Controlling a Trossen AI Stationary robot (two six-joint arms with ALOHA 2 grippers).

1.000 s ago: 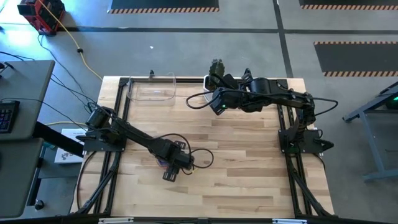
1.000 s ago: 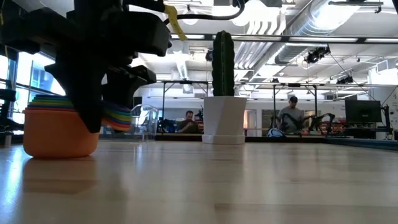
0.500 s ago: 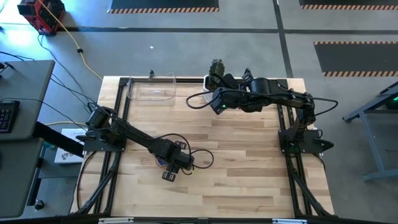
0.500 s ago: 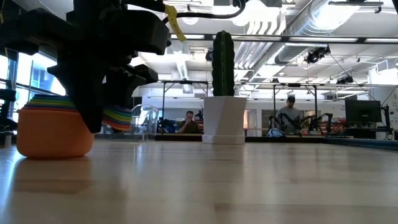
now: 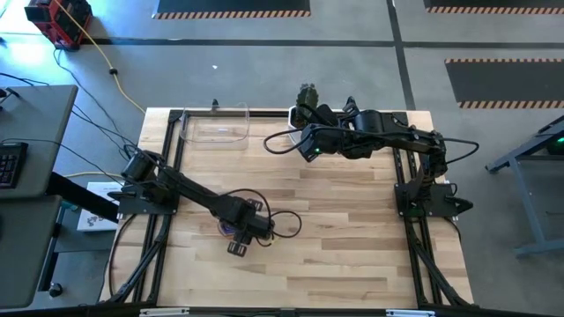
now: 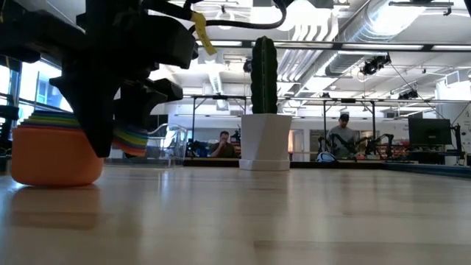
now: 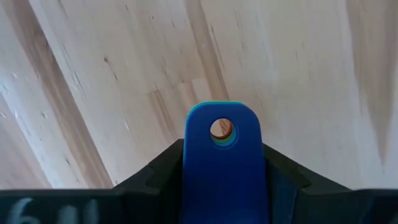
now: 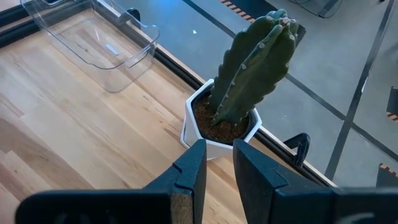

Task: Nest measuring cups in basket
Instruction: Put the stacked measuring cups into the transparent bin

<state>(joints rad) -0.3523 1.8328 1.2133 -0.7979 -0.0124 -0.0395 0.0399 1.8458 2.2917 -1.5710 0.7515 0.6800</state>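
Observation:
The measuring cups (image 6: 51,151) are nested in one stack with the orange cup outermost and the coloured rims layered above it. Their handles (image 6: 134,140) fan out toward my left gripper (image 6: 96,140). In the high view the stack (image 5: 226,228) sits at the table's left-centre under my left gripper (image 5: 239,239), which is shut on the handles. The clear basket (image 5: 216,128) stands at the far left edge. My right gripper (image 5: 305,123) hovers part open by the cactus pot (image 5: 307,101), touching nothing. My left gripper (image 7: 224,177) pinches the stacked handles between its two fingers (image 7: 158,180). The dark blue handle (image 7: 202,168) with its round hole lies on top, and lighter edges show beneath. The fingers point down along the handles. The cups stay upright, bowl bottom at the tabletop or just above it.
A cactus in a white pot (image 6: 265,110) stands at the far edge, right of the basket (image 8: 93,37) and just ahead of my right gripper (image 8: 219,163). Bare wood spreads across the table's middle and near side. People sit in the room beyond.
My left gripper has closed on the handles and moved the nested stack slightly toward the table's left. The cups have kept upright and together. The right arm has stayed still.

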